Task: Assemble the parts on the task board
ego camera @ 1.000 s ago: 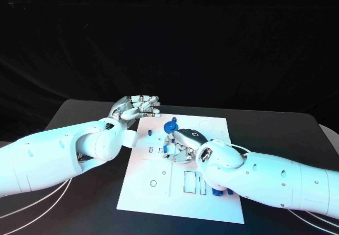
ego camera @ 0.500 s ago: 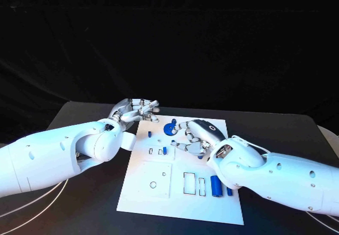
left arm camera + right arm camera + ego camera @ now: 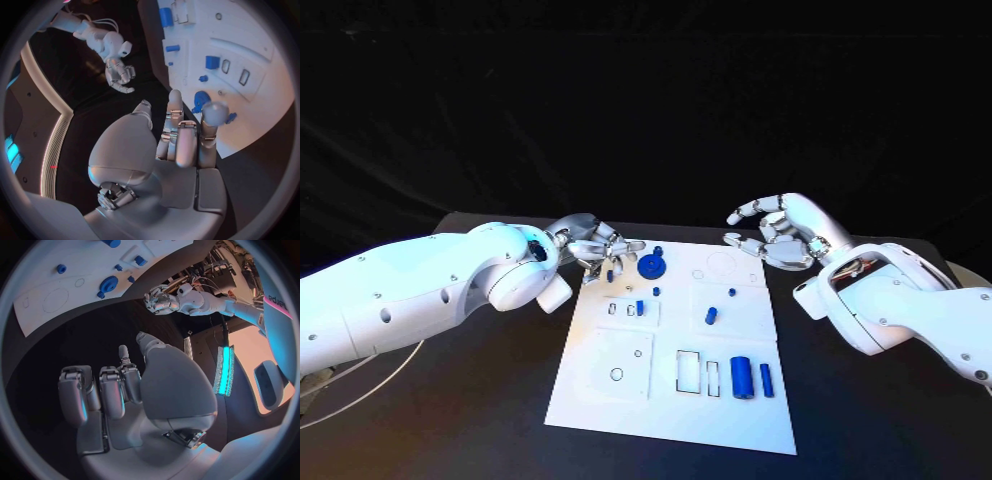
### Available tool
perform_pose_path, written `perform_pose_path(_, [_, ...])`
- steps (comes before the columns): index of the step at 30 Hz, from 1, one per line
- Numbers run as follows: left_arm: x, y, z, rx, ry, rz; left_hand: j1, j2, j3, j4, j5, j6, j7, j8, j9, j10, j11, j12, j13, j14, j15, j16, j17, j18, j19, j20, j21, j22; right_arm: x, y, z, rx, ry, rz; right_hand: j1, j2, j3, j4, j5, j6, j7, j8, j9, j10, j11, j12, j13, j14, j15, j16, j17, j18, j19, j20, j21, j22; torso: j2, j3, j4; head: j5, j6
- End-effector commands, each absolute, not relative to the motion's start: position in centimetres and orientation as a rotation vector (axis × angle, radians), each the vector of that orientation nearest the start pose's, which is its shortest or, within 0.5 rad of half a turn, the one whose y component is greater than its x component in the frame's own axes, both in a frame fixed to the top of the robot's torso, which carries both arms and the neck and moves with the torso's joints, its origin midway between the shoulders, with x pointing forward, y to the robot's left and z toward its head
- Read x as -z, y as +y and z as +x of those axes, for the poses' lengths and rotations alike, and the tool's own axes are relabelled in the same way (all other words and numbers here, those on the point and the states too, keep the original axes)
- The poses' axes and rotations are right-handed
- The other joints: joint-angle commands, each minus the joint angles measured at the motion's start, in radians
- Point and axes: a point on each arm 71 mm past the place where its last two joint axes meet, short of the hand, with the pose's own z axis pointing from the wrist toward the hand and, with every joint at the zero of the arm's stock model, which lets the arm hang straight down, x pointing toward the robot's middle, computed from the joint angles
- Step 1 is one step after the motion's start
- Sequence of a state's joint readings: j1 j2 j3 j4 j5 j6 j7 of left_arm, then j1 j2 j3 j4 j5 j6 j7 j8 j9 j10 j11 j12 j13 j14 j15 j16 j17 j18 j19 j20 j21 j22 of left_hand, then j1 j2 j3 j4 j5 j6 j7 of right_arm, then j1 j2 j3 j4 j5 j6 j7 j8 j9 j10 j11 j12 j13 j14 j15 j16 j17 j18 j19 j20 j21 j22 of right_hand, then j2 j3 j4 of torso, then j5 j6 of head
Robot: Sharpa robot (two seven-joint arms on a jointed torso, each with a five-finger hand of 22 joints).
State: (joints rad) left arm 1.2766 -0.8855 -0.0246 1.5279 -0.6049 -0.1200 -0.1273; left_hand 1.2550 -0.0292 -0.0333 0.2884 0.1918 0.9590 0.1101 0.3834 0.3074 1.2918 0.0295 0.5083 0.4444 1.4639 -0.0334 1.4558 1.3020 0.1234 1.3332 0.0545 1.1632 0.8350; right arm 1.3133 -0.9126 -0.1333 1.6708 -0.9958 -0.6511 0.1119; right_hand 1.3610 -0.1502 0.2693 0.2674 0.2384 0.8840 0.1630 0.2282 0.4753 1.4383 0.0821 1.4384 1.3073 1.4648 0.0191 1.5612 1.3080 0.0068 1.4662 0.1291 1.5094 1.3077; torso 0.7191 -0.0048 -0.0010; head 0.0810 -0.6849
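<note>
Right hand point(image 3: 783, 230) is raised beyond the task board's point(image 3: 625, 400) far right corner, fingers apart, holding nothing. Left hand point(image 3: 593, 243) is at the far left corner, fingers curled, empty. Blue gear point(image 3: 649, 265) and two blue cylinders point(image 3: 751, 378) lie on the board.

The task board point(image 3: 625, 385) lay open from above, with low parts point(image 3: 743, 377) scattered across it. The left hand point(image 3: 593, 243) crowded its far left corner beside the blue gear point(image 3: 649, 266); the right hand point(image 3: 783, 230) hung near the far right corner, high above the table point(image 3: 473, 420).
</note>
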Motion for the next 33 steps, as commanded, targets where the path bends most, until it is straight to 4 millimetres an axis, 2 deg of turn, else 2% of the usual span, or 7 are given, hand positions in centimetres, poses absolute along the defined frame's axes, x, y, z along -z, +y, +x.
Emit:
perform_pose_path(1, [17.4, 22.0, 49.3, 0.733, 2.172, -0.385, -0.009, 0.025, -0.013, 0.004, 0.005, -0.017, -0.002, 0.032, 0.033, -0.033, -0.004, 0.103, 0.090, 0.087, -0.005, 0.072, 0.204, -0.034, 0.064, -0.004, 0.140, 0.215, 13.5, -20.6, 46.5, -1.041, 1.410, 0.262, -0.006, -0.006, 0.000, 0.005, 0.005, 0.005, 0.000, 0.005, 0.002, 0.004, -0.001, 0.003, 0.124, 0.099, -0.006, 0.001, 0.233, 0.010, 0.061, -0.007, 0.005, 0.224, -0.011, 0.0054, 0.0003, 0.005, -0.007])
perform_pose_path(2, [17.4, 21.8, 49.4, 0.687, 2.193, -0.358, -0.006, 0.031, -0.022, 0.011, 0.005, -0.029, 0.003, 0.050, 0.053, -0.065, -0.006, 0.158, 0.141, 0.089, -0.011, 0.077, 0.212, -0.039, 0.065, 0.001, 0.159, 0.236, 13.5, -20.9, 46.5, -1.036, 1.412, 0.268, -0.006, -0.006, 0.000, 0.005, 0.005, 0.005, 0.000, 0.005, 0.002, 0.004, -0.001, 0.003, 0.124, 0.099, -0.006, 0.001, 0.233, 0.010, 0.061, -0.007, 0.005, 0.224, -0.012, 0.0059, 0.0003, 0.005, -0.007])
perform_pose_path(3, [17.5, 21.6, 49.4, 0.653, 2.208, -0.337, -0.008, 0.039, -0.041, 0.006, 0.004, -0.050, -0.003, 0.079, 0.083, -0.078, -0.007, 0.297, 0.275, 0.096, -0.001, 0.092, 0.234, -0.045, 0.084, -0.007, 0.207, 0.309, 13.5, -21.1, 46.5, -1.031, 1.413, 0.272, -0.006, -0.006, 0.001, 0.005, 0.006, 0.005, -0.001, 0.006, 0.002, 0.004, -0.001, 0.003, 0.124, 0.099, -0.007, 0.001, 0.233, 0.010, 0.061, -0.007, 0.004, 0.223, -0.012, 0.0062, 0.0006, 0.005, -0.008])
perform_pose_path(5, [17.6, 21.2, 49.6, 0.586, 2.235, -0.294, -0.007, 0.044, -0.043, 0.006, 0.004, -0.049, -0.004, 0.086, 0.089, -0.074, -0.004, 0.326, 0.306, 0.098, -0.006, 0.097, 0.242, -0.049, 0.087, -0.003, 0.215, 0.325, 13.5, -21.5, 46.6, -1.022, 1.416, 0.282, -0.007, -0.006, 0.001, 0.006, 0.006, 0.006, -0.001, 0.007, 0.002, 0.005, -0.001, 0.003, 0.124, 0.099, -0.007, 0.001, 0.234, 0.010, 0.061, -0.008, 0.004, 0.223, -0.014, 0.0073, 0.0020, 0.005, -0.010])
perform_pose_path(7, [17.6, 20.8, 49.8, 0.526, 2.253, -0.259, -0.010, 0.056, -0.069, 0.005, 0.004, -0.061, -0.010, 0.130, 0.127, -0.043, -0.007, 0.493, 0.471, 0.106, -0.008, 0.114, 0.267, -0.065, 0.117, -0.004, 0.269, 0.423, 13.5, -21.8, 46.7, -1.014, 1.420, 0.290, -0.007, -0.006, 0.001, 0.006, 0.006, 0.006, -0.001, 0.007, 0.002, 0.005, -0.001, 0.003, 0.124, 0.099, -0.007, 0.001, 0.234, 0.010, 0.061, -0.008, 0.004, 0.223, -0.014, 0.0085, 0.0021, 0.007, -0.013])
perform_pose_path(10, [17.8, 20.2, 50.0, 0.465, 2.273, -0.228, -0.017, 0.062, -0.088, 0.006, 0.004, -0.067, -0.014, 0.155, 0.150, -0.030, -0.009, 0.553, 0.532, 0.107, -0.009, 0.115, 0.269, -0.071, 0.131, -0.007, 0.290, 0.463, 13.6, -22.1, 46.7, -1.001, 1.425, 0.297, -0.007, -0.006, 0.001, 0.006, 0.007, 0.006, -0.001, 0.007, 0.002, 0.005, -0.001, 0.003, 0.124, 0.098, -0.007, 0.000, 0.232, 0.010, 0.060, -0.008, 0.003, 0.223, -0.014, 0.0093, 0.0030, 0.008, -0.016])
perform_pose_path(33, [18.5, 17.0, 50.5, 0.395, 2.327, -0.133, -0.039, 0.080, -0.141, 0.006, 0.001, -0.080, -0.022, 0.213, 0.214, -0.018, -0.016, 0.624, 0.604, 0.107, -0.016, 0.115, 0.269, -0.080, 0.147, -0.010, 0.317, 0.516, 13.8, -22.8, 47.1, -0.959, 1.431, 0.313, -0.008, -0.007, 0.000, 0.007, 0.009, 0.006, -0.001, 0.007, 0.003, 0.001, -0.002, -0.001, 0.120, 0.097, -0.007, -0.001, 0.228, 0.012, 0.055, -0.008, -0.003, 0.218, -0.009, 0.0064, 0.0014, 0.009, -0.027])
